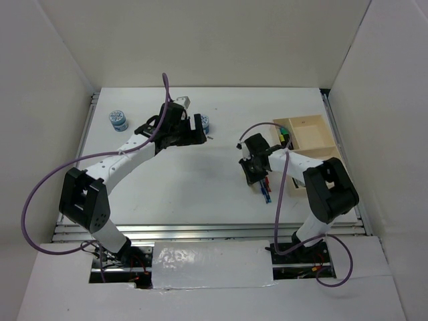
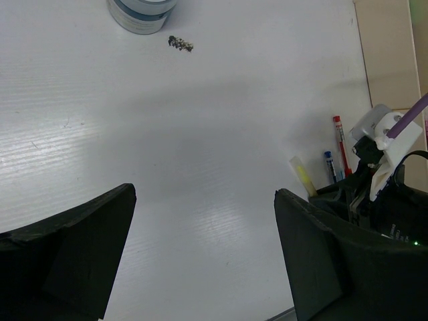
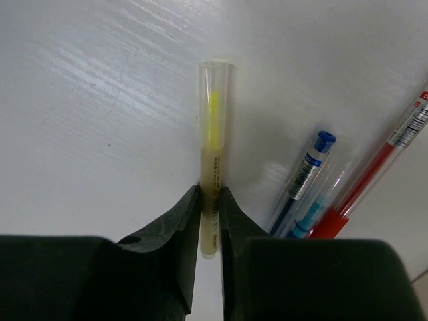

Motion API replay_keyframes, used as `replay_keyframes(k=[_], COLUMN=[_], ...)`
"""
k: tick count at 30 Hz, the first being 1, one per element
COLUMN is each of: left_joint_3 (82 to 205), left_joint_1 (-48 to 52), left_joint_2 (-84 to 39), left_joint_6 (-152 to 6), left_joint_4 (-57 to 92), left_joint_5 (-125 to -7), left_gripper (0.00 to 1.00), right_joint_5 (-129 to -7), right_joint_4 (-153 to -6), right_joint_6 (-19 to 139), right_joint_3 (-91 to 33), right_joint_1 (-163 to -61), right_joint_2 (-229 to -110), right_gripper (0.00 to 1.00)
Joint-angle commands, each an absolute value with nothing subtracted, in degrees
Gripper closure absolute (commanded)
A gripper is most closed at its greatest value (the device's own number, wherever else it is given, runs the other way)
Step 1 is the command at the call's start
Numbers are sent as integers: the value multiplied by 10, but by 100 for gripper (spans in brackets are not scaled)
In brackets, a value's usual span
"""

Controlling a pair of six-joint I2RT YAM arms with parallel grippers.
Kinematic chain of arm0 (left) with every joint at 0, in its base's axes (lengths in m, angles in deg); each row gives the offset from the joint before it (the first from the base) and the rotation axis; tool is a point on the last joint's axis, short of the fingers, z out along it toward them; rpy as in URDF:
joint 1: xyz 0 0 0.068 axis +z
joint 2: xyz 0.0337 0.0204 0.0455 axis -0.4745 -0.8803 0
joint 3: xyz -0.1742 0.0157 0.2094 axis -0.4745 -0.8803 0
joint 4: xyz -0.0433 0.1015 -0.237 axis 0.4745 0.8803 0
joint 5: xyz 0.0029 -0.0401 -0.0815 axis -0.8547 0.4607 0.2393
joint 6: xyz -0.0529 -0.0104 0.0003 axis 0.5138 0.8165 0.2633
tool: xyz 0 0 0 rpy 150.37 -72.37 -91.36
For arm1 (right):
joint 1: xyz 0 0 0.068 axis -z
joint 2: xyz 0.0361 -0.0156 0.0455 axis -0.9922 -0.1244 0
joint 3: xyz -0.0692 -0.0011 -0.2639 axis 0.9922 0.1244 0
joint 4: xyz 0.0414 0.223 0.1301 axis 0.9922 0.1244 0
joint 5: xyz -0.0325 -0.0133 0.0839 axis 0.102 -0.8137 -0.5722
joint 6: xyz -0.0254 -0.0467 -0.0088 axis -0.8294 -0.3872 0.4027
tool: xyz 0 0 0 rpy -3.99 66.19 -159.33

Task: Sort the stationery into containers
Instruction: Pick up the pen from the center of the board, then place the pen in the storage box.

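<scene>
My right gripper (image 3: 210,194) is shut on a yellow highlighter with a clear cap (image 3: 212,134), which lies flat on the white table. Just right of it lie two blue pens (image 3: 304,175) and a red pen (image 3: 381,170). In the top view the right gripper (image 1: 254,170) is left of the pale wooden tray (image 1: 309,144), with the pens (image 1: 267,190) below it. My left gripper (image 1: 199,128) is open and empty, next to a round blue-white pot (image 1: 205,123). In the left wrist view the left gripper (image 2: 204,194) hovers over bare table, with the pot (image 2: 142,12) ahead.
A second blue-white pot (image 1: 119,120) stands at the far left. The tray holds green and yellow highlighters (image 1: 283,138) at its left end. A dark speck (image 2: 180,44) lies near the pot. White walls enclose the table.
</scene>
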State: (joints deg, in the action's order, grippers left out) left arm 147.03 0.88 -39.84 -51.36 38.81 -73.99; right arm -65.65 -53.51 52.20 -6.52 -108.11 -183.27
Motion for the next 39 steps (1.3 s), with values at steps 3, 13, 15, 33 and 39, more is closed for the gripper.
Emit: replay_keyframes(k=[3, 13, 15, 33, 39], left_joint_3=[1488, 1500, 1501, 1494, 1486], left_joint_1=[13, 13, 13, 13, 13], left_joint_2=[-396, -393, -393, -398, -394], left_joint_6=[-514, -522, -523, -520, -520], left_joint_4=[378, 375, 376, 373, 370], left_joint_5=[-735, -731, -729, -729, -731], left_gripper=[3, 4, 4, 4, 3], right_joint_5=[-653, -806, -826, -799, -757], right_joint_4=[-518, -419, -410, -418, -454], right_joint_6=[525, 473, 460, 316, 292], right_joint_3=[-78, -194, -208, -142, -108], right_joint_1=[-1083, -979, -918, -641, -617], right_joint_2=[-1833, -1628, -1612, -1675, -1703], right_gripper=[92, 100, 100, 100, 100])
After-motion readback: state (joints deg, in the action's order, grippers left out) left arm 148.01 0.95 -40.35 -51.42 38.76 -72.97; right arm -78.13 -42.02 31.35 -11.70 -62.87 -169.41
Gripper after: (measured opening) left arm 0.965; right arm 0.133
